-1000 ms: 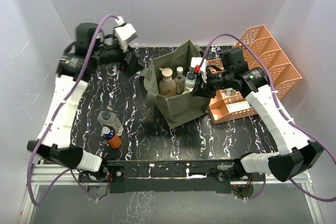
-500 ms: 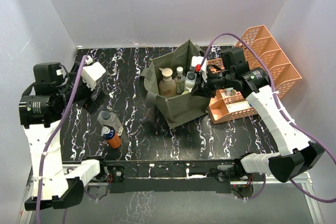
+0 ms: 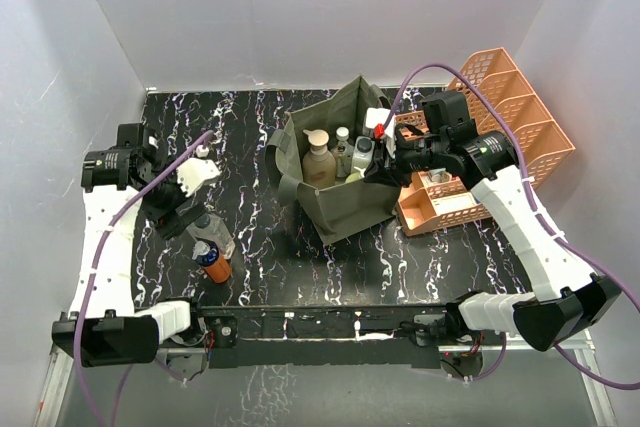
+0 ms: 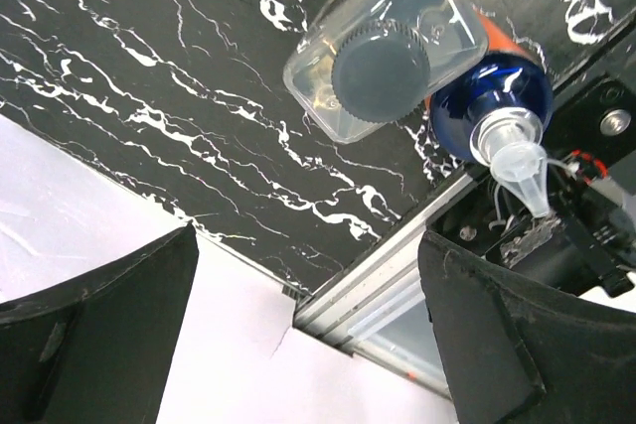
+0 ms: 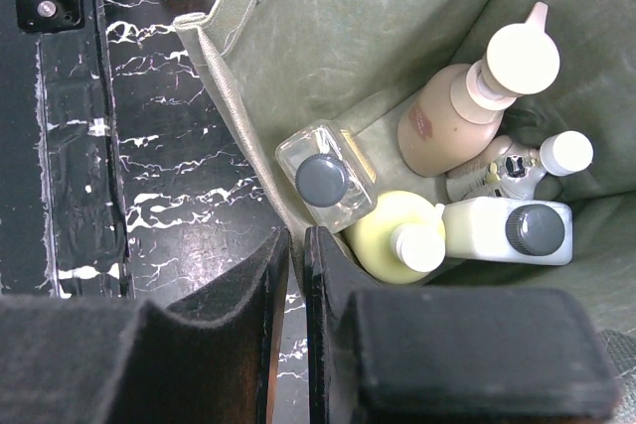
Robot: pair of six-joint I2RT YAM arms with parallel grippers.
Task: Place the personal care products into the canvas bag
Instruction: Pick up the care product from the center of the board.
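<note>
Canvas bag (image 3: 345, 212) stands open in the middle of the table (image 3: 400, 267), and most of your job looks done. From the right wrist view you can count at least 5 bottles inside it: a tan bottle (image 5: 462, 106) with a pump top, a yellow bottle (image 5: 383, 235), a white bottle (image 5: 487, 230), a grey-capped bottle (image 5: 323, 181) and a tiny white-capped bottle (image 5: 573, 151). There may be 1 more small one between them, but it is too hidden to tell.

2 bottles are not in yet. The clear bottle (image 4: 383, 52) with the black cap and the orange bottle (image 4: 497, 96) with the blue top stand right beside each other on the table, well apart from the bag.

Your left gripper (image 4: 308, 245) hangs over those 2 with its fingers spread wide and holds nothing. Your right gripper (image 5: 296, 275) has its fingers squeezed almost together on the bag's side wall, so it seems to be pinching the bag to keep it open. You have 2 pick-ups left, I think.
</note>
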